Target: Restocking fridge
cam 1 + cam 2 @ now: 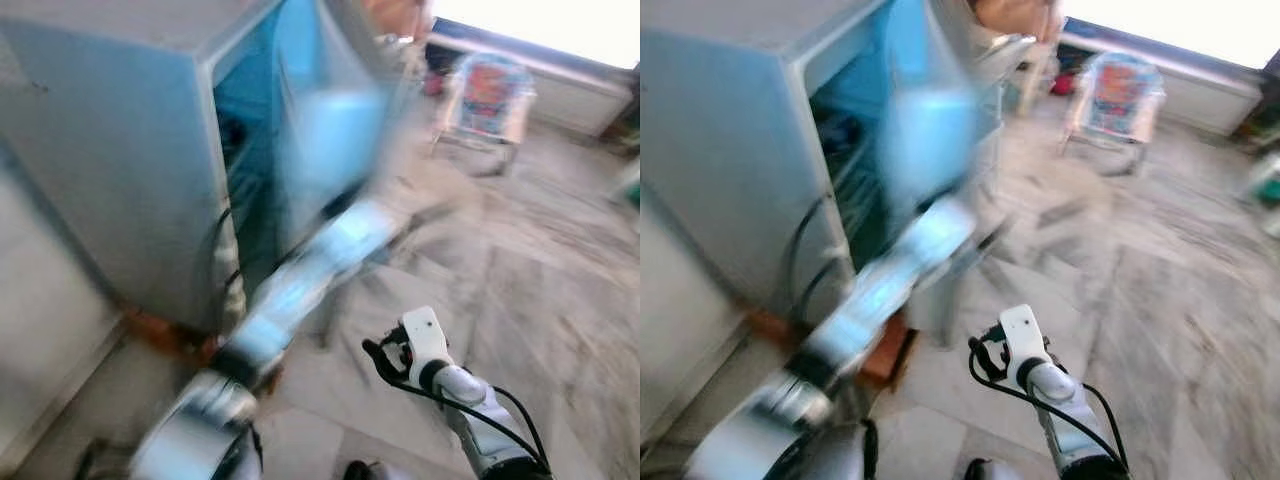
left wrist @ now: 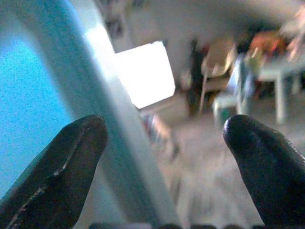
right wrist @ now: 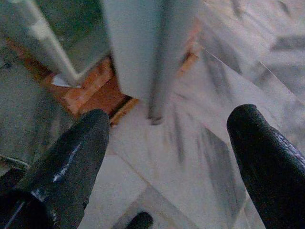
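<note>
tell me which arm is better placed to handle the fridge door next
Left, probably. The left gripper is raised at the fridge door, jaws open beside its edge. The right gripper hangs low over the floor, open, away from the door.

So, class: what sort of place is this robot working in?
Probably a room in a home: a grey fridge with its door open, a marble-patterned tiled floor, and a colourful chair beside a bright window.
</note>
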Tool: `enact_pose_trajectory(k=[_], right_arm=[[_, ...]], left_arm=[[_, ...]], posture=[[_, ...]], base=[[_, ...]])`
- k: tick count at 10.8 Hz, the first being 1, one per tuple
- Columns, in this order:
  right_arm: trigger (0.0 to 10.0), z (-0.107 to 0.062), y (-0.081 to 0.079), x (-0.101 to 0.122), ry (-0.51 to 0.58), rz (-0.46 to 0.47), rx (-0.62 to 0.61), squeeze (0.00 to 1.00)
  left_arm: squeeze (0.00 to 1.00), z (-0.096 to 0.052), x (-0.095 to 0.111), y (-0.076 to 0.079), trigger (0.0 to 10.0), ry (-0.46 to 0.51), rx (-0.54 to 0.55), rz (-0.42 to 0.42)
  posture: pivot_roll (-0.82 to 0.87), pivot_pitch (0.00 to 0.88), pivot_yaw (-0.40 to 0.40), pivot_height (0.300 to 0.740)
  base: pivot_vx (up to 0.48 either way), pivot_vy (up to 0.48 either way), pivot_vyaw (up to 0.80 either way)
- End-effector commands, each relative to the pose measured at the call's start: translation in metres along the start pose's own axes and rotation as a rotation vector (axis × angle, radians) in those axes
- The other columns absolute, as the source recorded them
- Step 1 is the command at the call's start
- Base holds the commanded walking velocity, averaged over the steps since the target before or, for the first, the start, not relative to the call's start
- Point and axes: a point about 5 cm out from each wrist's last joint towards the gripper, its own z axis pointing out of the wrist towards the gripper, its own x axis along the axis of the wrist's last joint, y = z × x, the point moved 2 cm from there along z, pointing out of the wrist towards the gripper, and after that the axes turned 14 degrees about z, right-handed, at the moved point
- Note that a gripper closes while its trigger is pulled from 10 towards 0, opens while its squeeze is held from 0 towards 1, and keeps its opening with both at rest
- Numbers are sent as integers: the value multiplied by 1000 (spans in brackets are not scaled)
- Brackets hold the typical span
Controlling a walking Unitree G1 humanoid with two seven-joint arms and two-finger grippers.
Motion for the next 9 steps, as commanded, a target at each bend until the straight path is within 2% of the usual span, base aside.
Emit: enact_pose_trajectory(k=[1, 2, 3, 4, 6, 9], right_arm=[[10000, -6, 10, -10, -36, 13, -34, 0], [10000, -9, 10, -13, -44, 8, -29, 0], [10000, -8, 13, -6, -7, 8, -39, 0], [10000, -5, 12, 14, 101, -7, -65, 0], [10000, -4, 10, 43, 266, -25, -114, 0], [10000, -9, 14, 68, 416, 34, -168, 0]], left_arm=[[0, -15, -24, 2, 10000, -104, 5, -25], [0, -29, -41, -18, 10000, -168, 75, -48], [0, -46, -55, -33, 10000, -228, 134, -61], [0, -65, -70, -40, 10000, -287, 176, -50], [0, -96, -85, -42, 10000, -369, 228, -58], [0, -123, -88, -40, 10000, -416, 286, -89]], posture=[[75, 66, -88, 740], [77, 67, -88, 740], [86, 67, -85, 740], [91, 67, -86, 740], [94, 68, -86, 740], [105, 72, -85, 740]], base=[[0, 0, 0], [0, 0, 0], [0, 0, 0], [0, 0, 0], [0, 0, 0], [0, -460, 0]])
